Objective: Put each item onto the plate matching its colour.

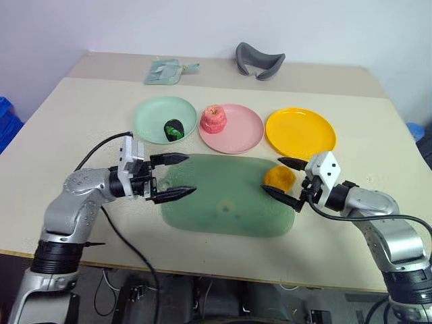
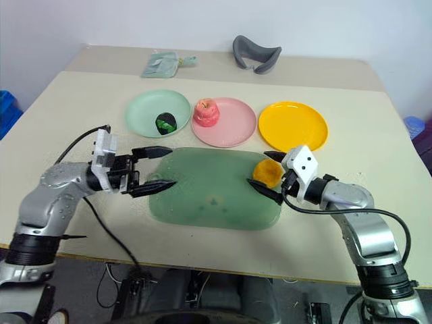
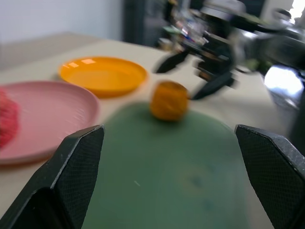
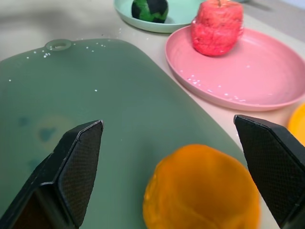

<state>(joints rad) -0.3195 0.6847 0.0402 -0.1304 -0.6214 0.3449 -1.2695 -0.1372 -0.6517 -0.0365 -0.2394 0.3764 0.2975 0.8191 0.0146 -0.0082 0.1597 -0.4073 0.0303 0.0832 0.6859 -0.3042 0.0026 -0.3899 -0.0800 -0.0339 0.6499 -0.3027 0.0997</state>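
Two of three items sit sorted: the green piece (image 1: 174, 129) lies on the mint plate (image 1: 152, 113) and the apple (image 1: 214, 119) stands on the pink plate (image 1: 243, 131), each matched by colour. One item is outstanding: the orange (image 1: 279, 177) rests on the mat (image 1: 223, 202) at its right end, just short of the yellow plate (image 1: 300, 131), which is bare. Right gripper (image 1: 282, 179) stands with fingers spread wide either side of the orange, not touching it, evidently lined up for a grasp. Left gripper (image 1: 174, 177) hangs over the mat's left end, fingers apart and holding nothing, clear of the work. Judgement: final transfer pending; the short lift to the adjacent plate carries little risk
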